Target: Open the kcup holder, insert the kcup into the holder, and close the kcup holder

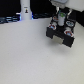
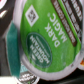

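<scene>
The kcup holder [image 1: 61, 34] is a black box at the back right of the white table, with its drawer pulled out toward the front and several pods in the round slots. My gripper [image 1: 60, 18] hangs right above the open drawer, shut on the kcup [image 1: 60, 18], a small white pod with a green top. In the wrist view the kcup's green lid [image 2: 44, 42] fills almost the whole picture, tilted, with "DARK MAGIC" printed on it. A teal finger of mine shows at its left edge there.
A white upright object [image 1: 25, 9] stands at the back on the exterior view's left, among dark items along the back edge. Dark-topped pods [image 2: 25, 77] in the drawer show past the lid in the wrist view.
</scene>
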